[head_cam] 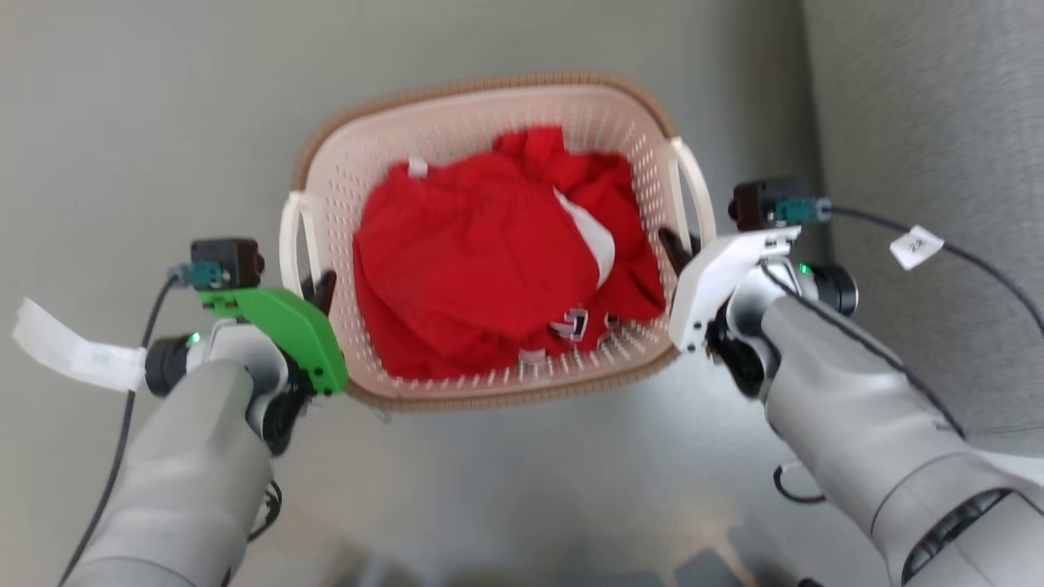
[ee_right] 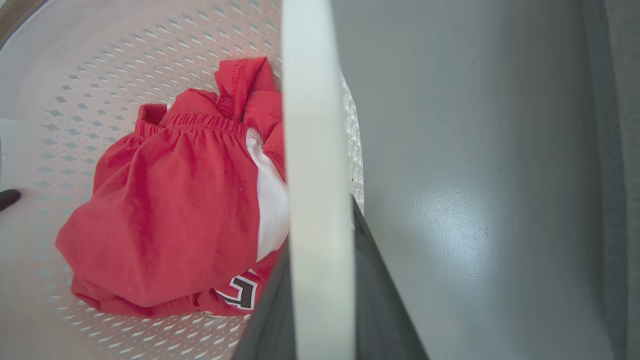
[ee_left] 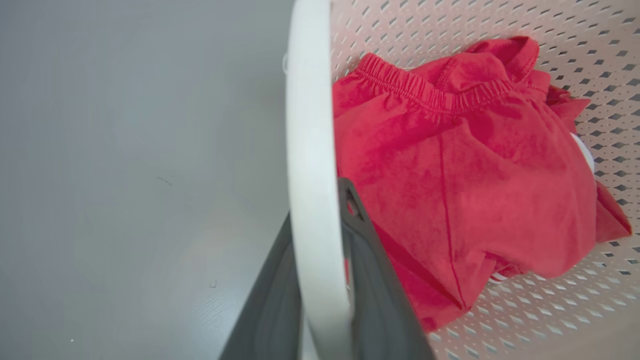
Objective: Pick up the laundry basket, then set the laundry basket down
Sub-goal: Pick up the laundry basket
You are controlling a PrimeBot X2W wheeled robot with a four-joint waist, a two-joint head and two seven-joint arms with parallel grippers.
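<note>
The laundry basket point(head_cam: 489, 86), cream perforated plastic with a brown woven-look rim, sits centred between my two arms in the head view. A crumpled red garment point(head_cam: 489, 253) lies inside it. My left gripper point(head_cam: 318, 285) is shut on the basket's left white loop handle point(ee_left: 310, 150), with one dark finger point(ee_left: 375, 280) on the inner side of the loop. My right gripper point(head_cam: 673, 244) is shut on the right loop handle point(ee_right: 315, 150), a dark finger point(ee_right: 380, 300) on either side. Whether the basket's bottom touches the floor is hidden.
Smooth grey floor point(head_cam: 163, 122) surrounds the basket. A darker textured grey surface point(head_cam: 922, 98) runs along the right side, close to my right arm. White paper tags hang from the wrist cables point(head_cam: 917, 244). Dark shapes lie at the bottom edge point(head_cam: 701, 567).
</note>
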